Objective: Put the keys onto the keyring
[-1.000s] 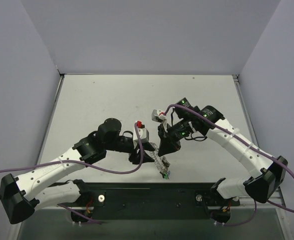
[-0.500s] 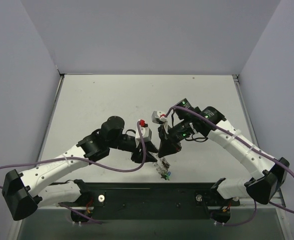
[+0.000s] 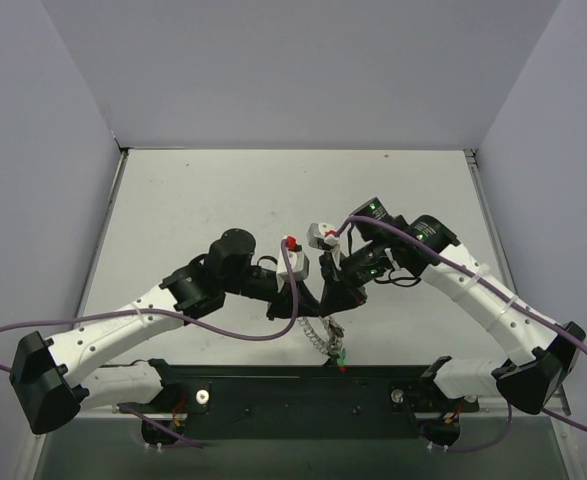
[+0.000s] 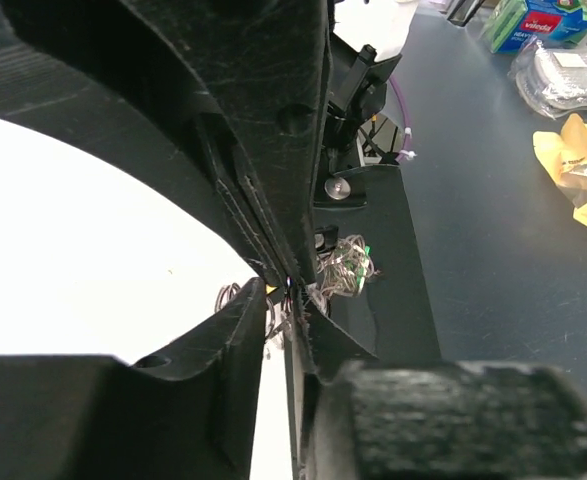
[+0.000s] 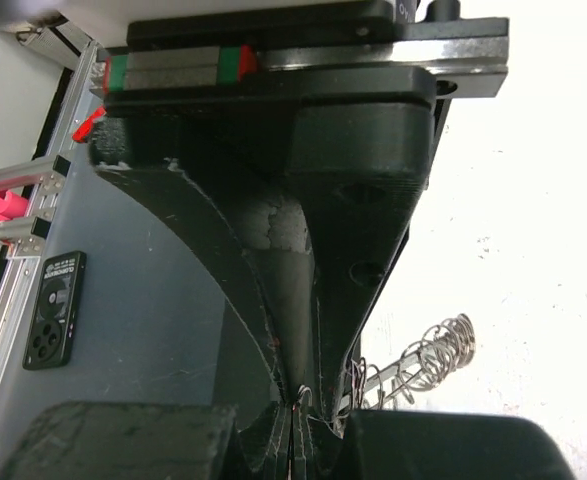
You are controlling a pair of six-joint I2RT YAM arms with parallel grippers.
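**Silvery wire, pinched from two sides**

The keyring [image 3: 319, 332] looks like a thin metal coil, slack and springy. It trails from between the two arms toward the near edge of the desk [image 3: 223, 200]. The keys [image 3: 340, 355] sit bunched at its far end, showing only as specks of green and red.

The left tool [image 4: 288, 292] has its fingers drawn together, with strands of wire caught at the tips. The right tool [image 5: 295, 400] is pressed together too, and the coil springs out just beside it. It appears to be nipping the same wire.

I'd judge the thing very light, slick and eager to twist. It would bend under a pull rather than keep its shape. The best hold is on the band itself, close to wherever a key must thread on. A key is best taken by its plastic head, which is broader and less slippery than the blade.

Much is hard to see from here:
- The black fingers cover both pinch points.
- From above the coil is a faint scribble.
- I cannot count the keys or tell which are already threaded.
- I cannot say whether the bunch rests on something or hangs free.
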